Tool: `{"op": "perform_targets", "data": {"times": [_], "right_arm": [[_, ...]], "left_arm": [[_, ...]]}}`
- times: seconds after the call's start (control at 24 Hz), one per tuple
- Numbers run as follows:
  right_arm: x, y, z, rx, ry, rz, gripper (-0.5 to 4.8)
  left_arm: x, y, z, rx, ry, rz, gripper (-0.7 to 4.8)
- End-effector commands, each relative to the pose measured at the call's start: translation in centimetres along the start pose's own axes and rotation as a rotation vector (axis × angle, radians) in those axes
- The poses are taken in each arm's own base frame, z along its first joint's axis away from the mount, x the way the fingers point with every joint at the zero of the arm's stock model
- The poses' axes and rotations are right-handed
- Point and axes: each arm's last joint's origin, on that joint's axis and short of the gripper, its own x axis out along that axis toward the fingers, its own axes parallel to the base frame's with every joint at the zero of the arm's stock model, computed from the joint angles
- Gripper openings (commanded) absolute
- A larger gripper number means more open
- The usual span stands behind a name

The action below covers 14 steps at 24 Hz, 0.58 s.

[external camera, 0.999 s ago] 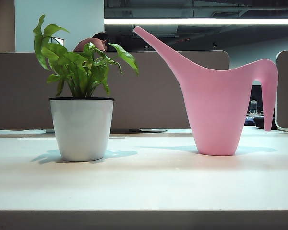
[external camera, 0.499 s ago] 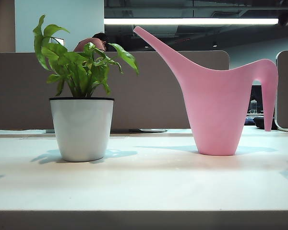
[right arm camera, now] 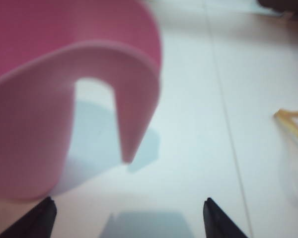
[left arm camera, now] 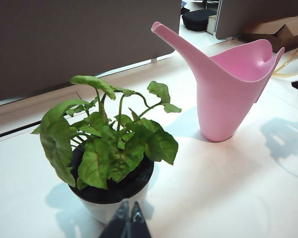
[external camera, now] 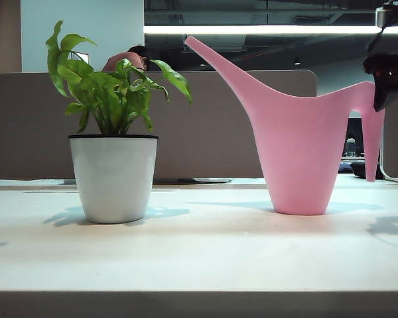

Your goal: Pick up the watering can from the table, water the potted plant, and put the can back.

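Grey office partitions and a lit ceiling strip back the white tabletop (external camera: 199,255) in the exterior view, with a person's head showing above the partition behind the plant (external camera: 113,132). Plant and pot stand upright on the left; the can (external camera: 298,146) stands upright on the right, well apart from them, its long spout slanting up and leftward toward the leaves and its curved handle hanging down on the far side, open at the lower end. The right hand (external camera: 388,73) appears as a dark shape at the upper right edge, just beside the top of that handle and off the tabletop; whether it touches the handle cannot be told from this view. From the left wrist view, the plant (left arm camera: 109,144) sits close below the camera and the can (left arm camera: 228,94) stands beyond it, spout slanting up and left toward the plant's side, a brown cardboard box lying past the can. The left hand (left arm camera: 127,218) shows only as two dark fingertips pressed together, holding nothing, just above the near rim of the pot. From the right wrist view, blurred, the can (right arm camera: 54,99) fills the left side, its handle arching over and ending short of the tabletop (right arm camera: 198,148). The right hand (right arm camera: 126,218) has its two dark fingertips set wide apart, empty, the handle's free end lying ahead between them.
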Motion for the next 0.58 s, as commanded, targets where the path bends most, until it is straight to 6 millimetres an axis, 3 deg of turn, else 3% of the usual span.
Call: {"op": "perform_targets", "data": {"times": [0.04,0.12,0.29,0.58], "right_arm": [[0.8,-1.0,-0.1,0.047,-0.111,-0.045,4.09],[1.9,-2.1,-1.4,0.086,-0.159,-0.002,4.09],[2.8,-2.4,-2.6,0.13,-0.207,0.065,4.08],[4.8,-2.1,-3.0,0.123,-0.251,0.119,4.09]], "left_arm": [[-0.1,0.0,0.3,0.01,-0.019,0.005,-0.05],[-0.1,0.0,0.3,0.01,-0.02,0.004,-0.05],[-0.1,0.0,0.3,0.011,-0.02,0.006,-0.05],[-0.1,0.0,0.4,0.018,-0.033,0.009,-0.05]]}}
